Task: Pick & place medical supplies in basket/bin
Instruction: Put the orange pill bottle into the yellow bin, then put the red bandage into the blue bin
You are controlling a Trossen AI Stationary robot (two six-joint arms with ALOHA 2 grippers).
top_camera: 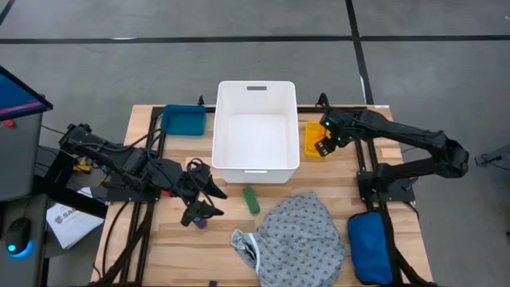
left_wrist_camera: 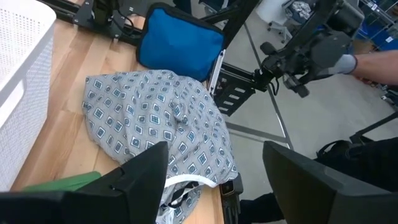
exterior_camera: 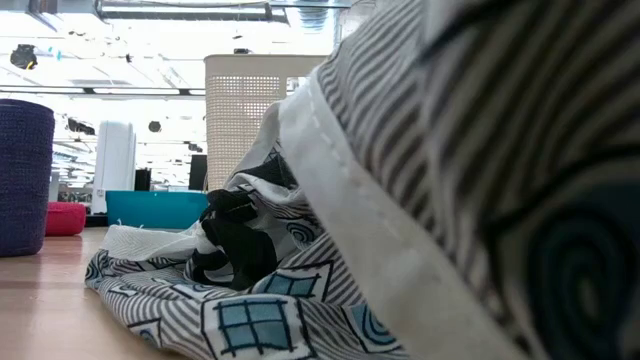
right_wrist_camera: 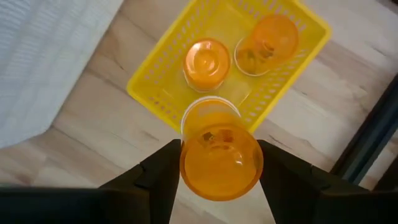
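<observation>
A: Right gripper [right_wrist_camera: 219, 163]?
B: Clamped on an orange pill bottle [right_wrist_camera: 219, 149], held above the yellow basket [right_wrist_camera: 297, 37] at the table's right side, just beside the white bin [top_camera: 256, 131]. Two more orange bottles [right_wrist_camera: 208, 63] sit inside that basket.

A: Left gripper [top_camera: 203, 203]?
B: Fingers spread, nothing between them. It hangs over the table's front-left part, near a small purple piece [top_camera: 199, 222] — not touching it.

A: Other supplies?
B: Green piece [top_camera: 252, 200] lies on the wood in front of the bin, between the left gripper and the gown. Grey patterned gown [top_camera: 299, 237] is bunched at the table's front edge, right of centre. Blue padded pouch [top_camera: 371, 247] just beside it at the front-right corner.

A: Bin contents?
B: Nothing visible inside. Teal tray [top_camera: 184, 120] at the back-left, by the bin.
</observation>
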